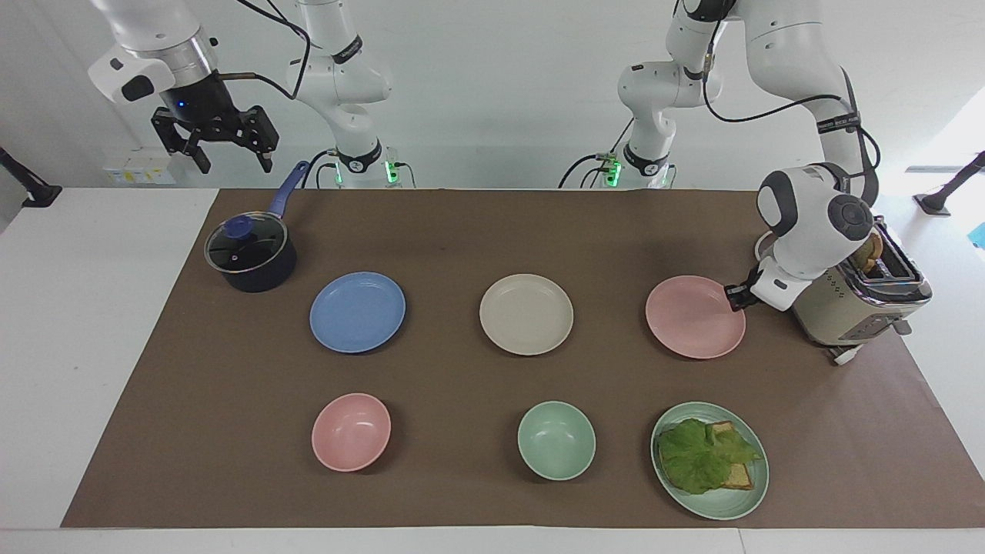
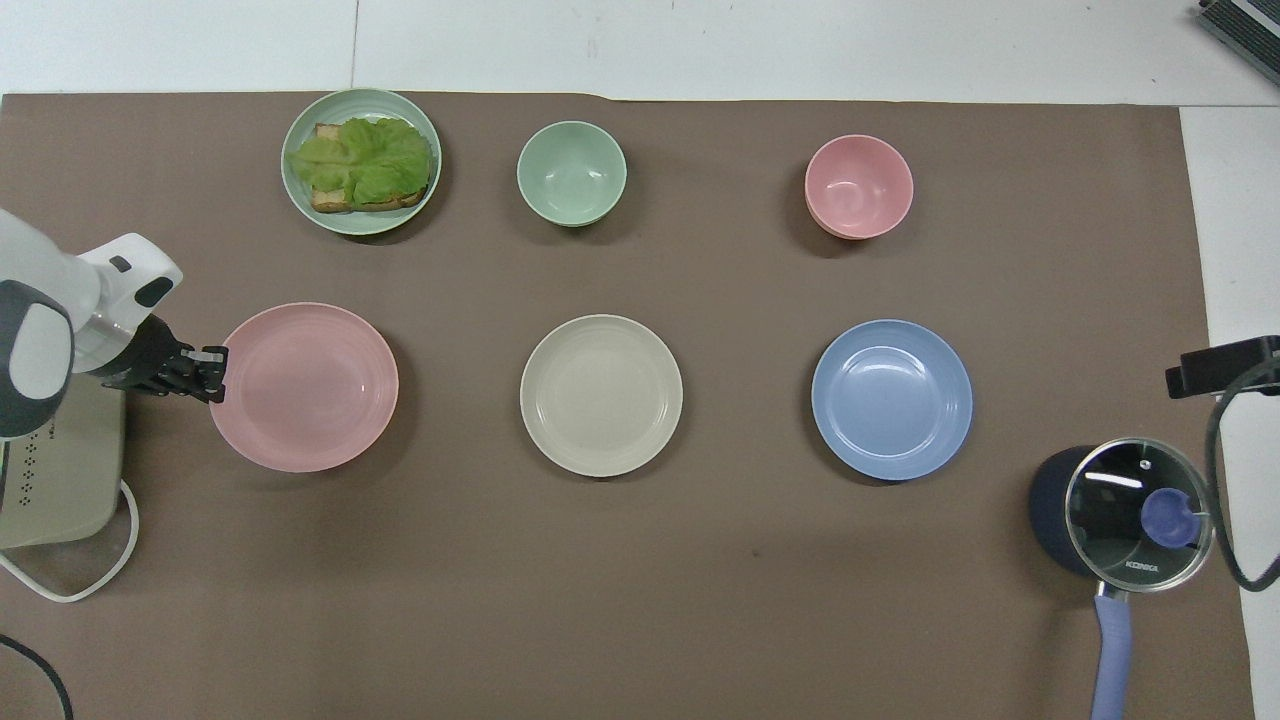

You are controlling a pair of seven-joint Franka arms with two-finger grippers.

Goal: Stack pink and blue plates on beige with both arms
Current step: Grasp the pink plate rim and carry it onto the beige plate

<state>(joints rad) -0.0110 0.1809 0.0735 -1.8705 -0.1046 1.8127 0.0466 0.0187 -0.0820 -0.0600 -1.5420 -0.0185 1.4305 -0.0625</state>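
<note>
Lying flat over a white table: a big brown mat. Standing up top: a plain white wall.

Reaching low from the toaster's end: left gripper, pressed together, pinching the pink plate's rim. Lifting that plate a little off the mat, tilted. Sitting just past the pink plate from this gripper: beige plate, then blue plate, both flat on the mat.

Hanging high in the air, over the table's edge by the pot: right gripper, fingers spread wide, holding nothing, waiting.
</note>
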